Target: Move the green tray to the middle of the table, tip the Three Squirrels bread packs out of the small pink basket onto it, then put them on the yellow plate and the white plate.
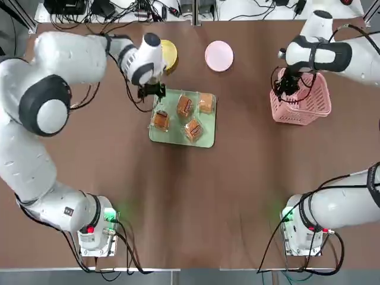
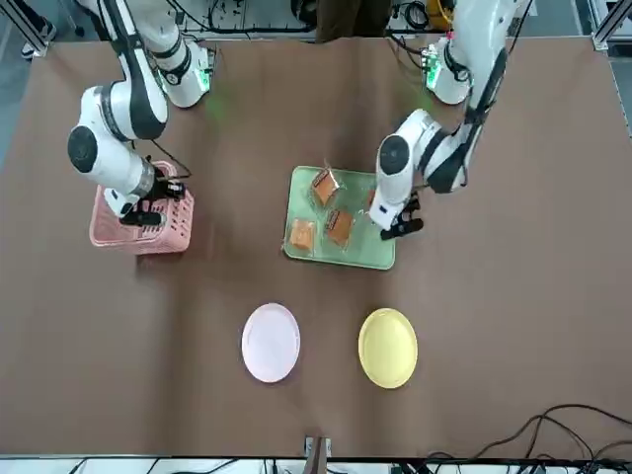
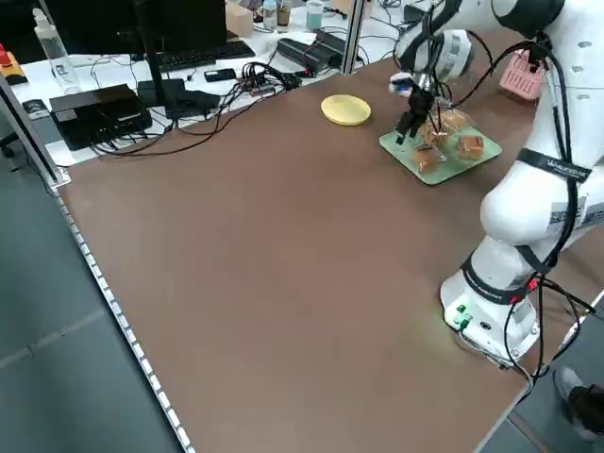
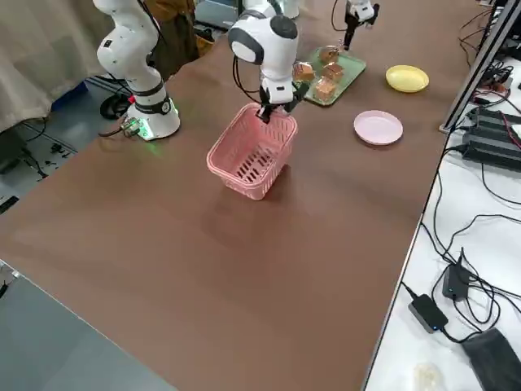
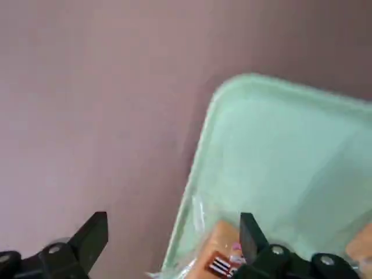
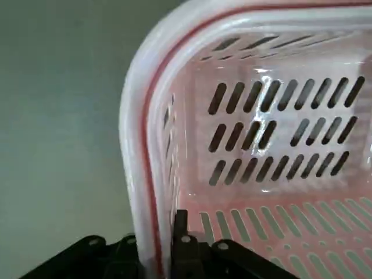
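Note:
The green tray (image 1: 172,134) lies near the table's middle with several Three Squirrels bread packs (image 1: 184,107) on it. My left gripper (image 1: 152,91) hovers open over the tray's far left corner; in the left wrist view its fingers (image 5: 96,229) straddle the tray rim (image 5: 197,174) above one pack (image 5: 218,258). My right gripper (image 1: 284,90) is shut on the left rim of the small pink basket (image 1: 309,101), which sits empty at the far right. The yellow plate (image 1: 170,54), partly under the left arm, and the white plate (image 1: 219,56) lie beyond the tray.
Both arm bases (image 1: 95,231) (image 1: 303,228) stand at the near edge. Cables and devices (image 1: 119,12) run along the bench beyond the far edge. A keyboard and boxes (image 3: 104,104) sit on the same bench.

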`<action>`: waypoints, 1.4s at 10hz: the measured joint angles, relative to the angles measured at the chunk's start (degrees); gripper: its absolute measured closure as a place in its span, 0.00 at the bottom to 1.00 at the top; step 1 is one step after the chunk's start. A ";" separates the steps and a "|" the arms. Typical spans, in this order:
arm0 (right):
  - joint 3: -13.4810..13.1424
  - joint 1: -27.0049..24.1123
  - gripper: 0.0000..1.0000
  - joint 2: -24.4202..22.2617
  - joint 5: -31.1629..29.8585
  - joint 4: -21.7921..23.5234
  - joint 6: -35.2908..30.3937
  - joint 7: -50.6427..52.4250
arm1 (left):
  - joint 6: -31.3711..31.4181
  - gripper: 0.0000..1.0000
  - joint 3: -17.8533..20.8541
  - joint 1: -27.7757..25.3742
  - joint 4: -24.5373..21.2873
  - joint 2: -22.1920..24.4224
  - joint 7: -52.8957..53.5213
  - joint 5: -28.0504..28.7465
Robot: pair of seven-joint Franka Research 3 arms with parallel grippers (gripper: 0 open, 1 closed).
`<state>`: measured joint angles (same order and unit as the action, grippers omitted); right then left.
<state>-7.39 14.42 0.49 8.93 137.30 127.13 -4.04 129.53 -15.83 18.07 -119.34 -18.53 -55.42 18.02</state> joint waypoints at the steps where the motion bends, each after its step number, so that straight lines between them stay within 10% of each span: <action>1: -0.33 0.00 0.93 0.40 -0.05 0.70 1.65 -0.58 | -0.15 0.00 -0.09 0.08 2.41 1.02 0.04 0.00; 7: -0.37 0.23 0.76 3.38 -0.17 0.86 5.62 -2.44 | -0.39 0.00 -0.49 9.91 21.78 -12.81 -6.18 -0.07; 10: 1.46 0.73 0.84 3.36 -0.44 0.77 4.50 -2.44 | -0.29 0.00 -0.47 11.76 26.01 -21.09 -5.40 6.72; 14: 1.46 0.77 0.45 3.18 -1.48 -3.68 -0.13 -2.44 | -1.12 0.00 -0.55 14.69 26.23 -21.12 1.46 7.75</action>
<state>-5.93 15.19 3.67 7.45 133.62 127.00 -6.48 128.41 -16.38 32.76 -93.11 -39.66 -53.96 25.78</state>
